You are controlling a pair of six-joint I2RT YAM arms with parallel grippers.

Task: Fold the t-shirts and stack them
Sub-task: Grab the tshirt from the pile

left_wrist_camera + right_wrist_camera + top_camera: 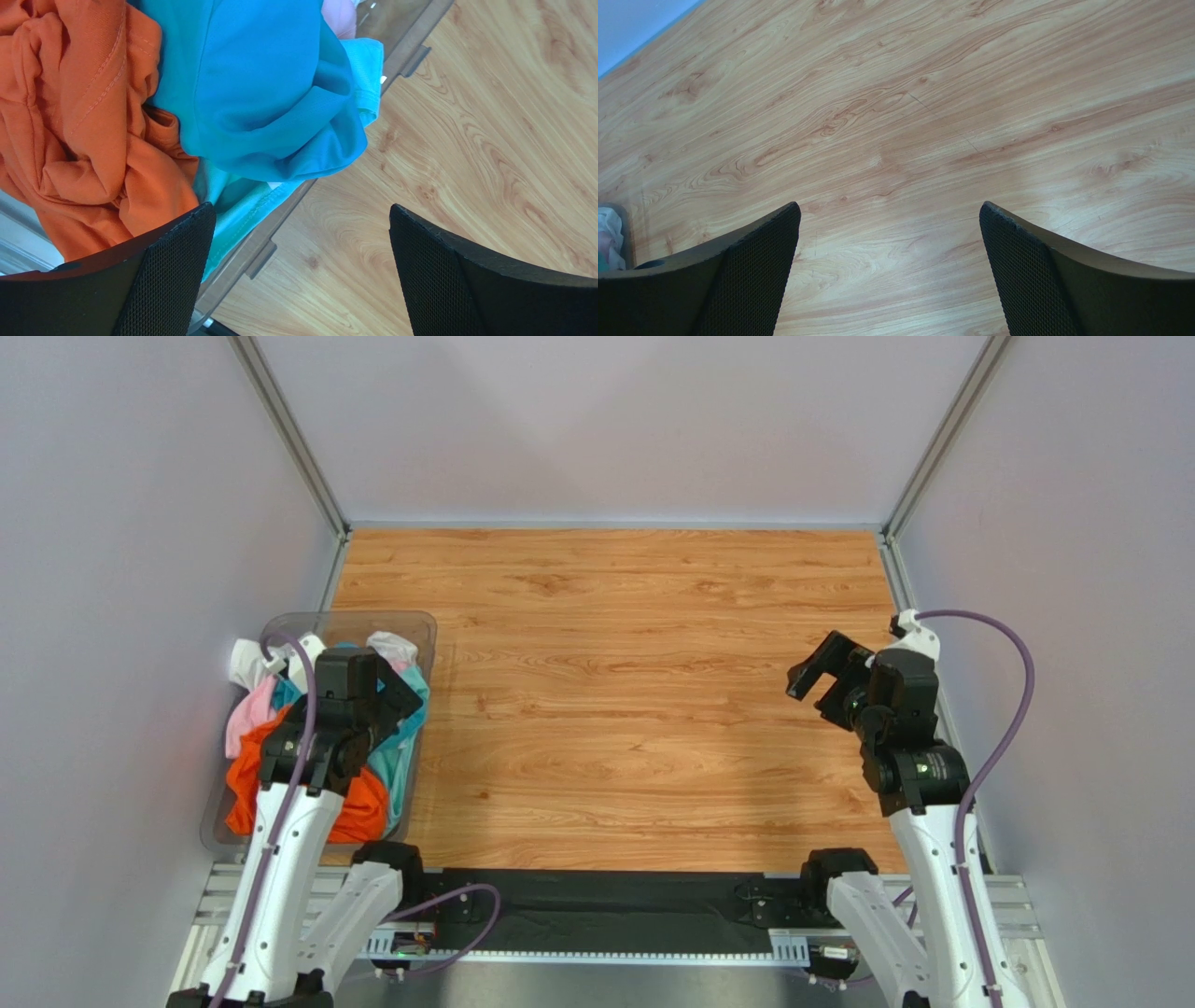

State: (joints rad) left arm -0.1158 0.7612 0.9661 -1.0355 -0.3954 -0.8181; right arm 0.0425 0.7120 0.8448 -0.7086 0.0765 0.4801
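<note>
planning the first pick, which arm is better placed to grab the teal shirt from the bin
Left. The left claw, open, hangs over the bin, close to the teal shirt. The right claw, also open, sits across the table over bare wood.

T-shirts [250,773] heaped in bin [415,622] at tabletop [631,686] left edge. Left jaws above bin; right jaws above tabletop, right side.

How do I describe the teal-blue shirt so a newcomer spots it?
On the wooden table, far left, sits a clear bin of shirts. The teal-blue t-shirt bulges at its table-side rim, beside the orange t-shirt; it is deeper blue than the pale aqua t-shirt under it.
</note>
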